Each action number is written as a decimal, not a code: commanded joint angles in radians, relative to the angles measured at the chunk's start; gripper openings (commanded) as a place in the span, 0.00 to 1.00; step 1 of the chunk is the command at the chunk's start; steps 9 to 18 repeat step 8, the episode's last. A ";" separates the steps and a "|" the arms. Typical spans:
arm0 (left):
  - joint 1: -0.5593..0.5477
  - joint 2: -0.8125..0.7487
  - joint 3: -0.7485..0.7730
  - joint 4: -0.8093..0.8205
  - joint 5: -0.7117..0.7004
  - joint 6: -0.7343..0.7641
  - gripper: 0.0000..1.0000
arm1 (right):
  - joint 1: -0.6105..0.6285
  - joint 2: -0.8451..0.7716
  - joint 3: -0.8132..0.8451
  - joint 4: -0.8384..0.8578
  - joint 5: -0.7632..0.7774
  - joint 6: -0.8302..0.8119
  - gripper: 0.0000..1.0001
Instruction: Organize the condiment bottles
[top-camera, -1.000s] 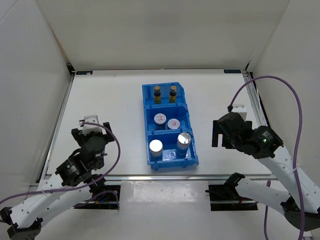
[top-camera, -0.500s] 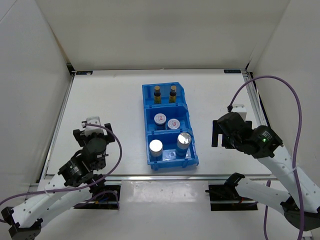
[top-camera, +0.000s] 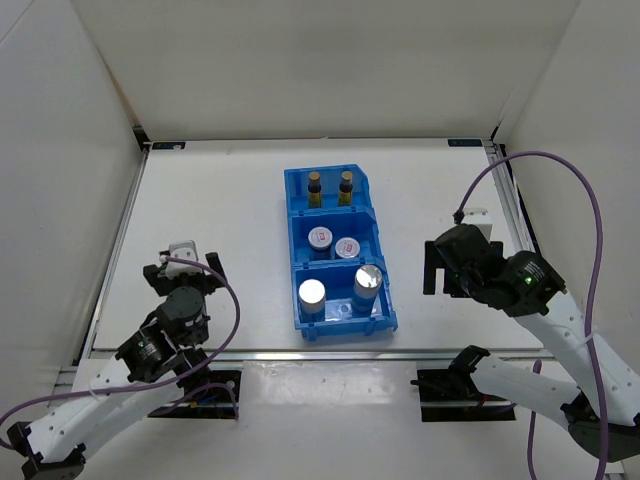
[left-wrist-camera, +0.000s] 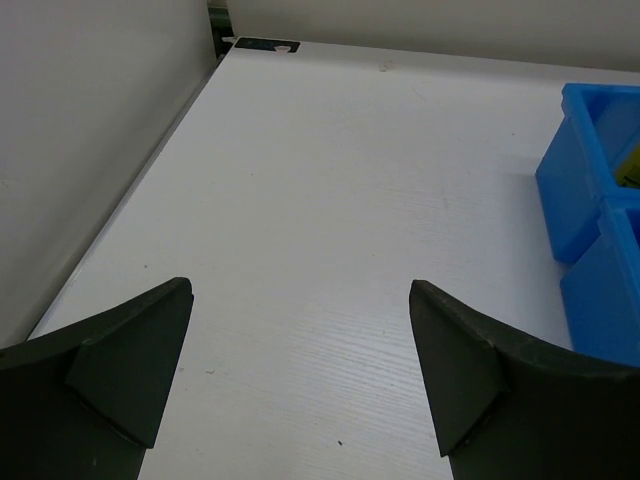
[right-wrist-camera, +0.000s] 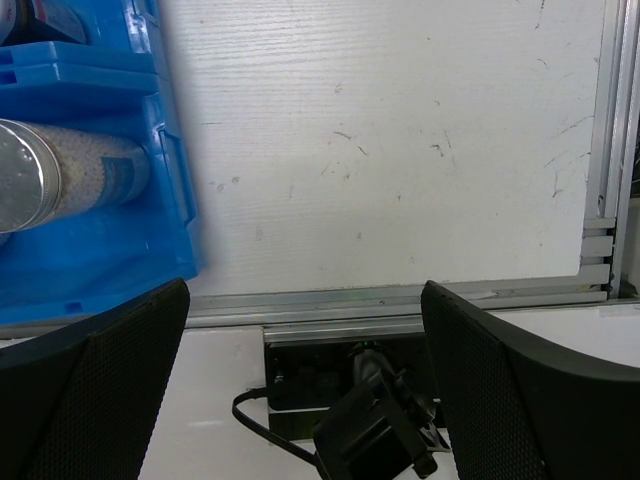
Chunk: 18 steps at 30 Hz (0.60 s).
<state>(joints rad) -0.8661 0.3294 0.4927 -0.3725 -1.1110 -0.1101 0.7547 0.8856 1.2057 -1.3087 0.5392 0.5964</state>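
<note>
The condiment bottles stand in a blue three-part bin (top-camera: 292, 250) at the table's middle. Two amber bottles (top-camera: 314, 187) fill the far part, two white-capped ones (top-camera: 320, 238) the middle part, and two silver-lidded shakers (top-camera: 313, 294) the near part. My left gripper (top-camera: 181, 264) sits left of the bin, open, with only bare table between its fingers (left-wrist-camera: 300, 290). The bin's corner (left-wrist-camera: 590, 200) shows at that view's right edge. My right gripper (top-camera: 436, 268) hangs right of the bin, open and empty (right-wrist-camera: 303, 290). One shaker (right-wrist-camera: 70, 175) and the bin wall (right-wrist-camera: 100, 260) show at its left.
White walls close in the table on three sides. A metal rail (right-wrist-camera: 400, 300) runs along the near edge, with the right arm's base (right-wrist-camera: 370, 420) and a cable below it. A purple cable (top-camera: 590, 200) loops above the right arm.
My left arm has barely moved, still left of the bin. The right arm and the bottles have not moved.
</note>
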 joint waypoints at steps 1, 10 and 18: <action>0.003 -0.021 -0.014 0.047 -0.001 0.027 1.00 | 0.000 -0.004 0.000 0.014 -0.002 -0.010 1.00; 0.003 -0.021 -0.071 0.078 -0.098 0.009 1.00 | 0.000 -0.026 0.000 0.014 -0.002 -0.010 1.00; 0.003 -0.021 -0.071 0.078 -0.098 0.009 1.00 | 0.000 -0.026 0.000 0.014 -0.002 -0.010 1.00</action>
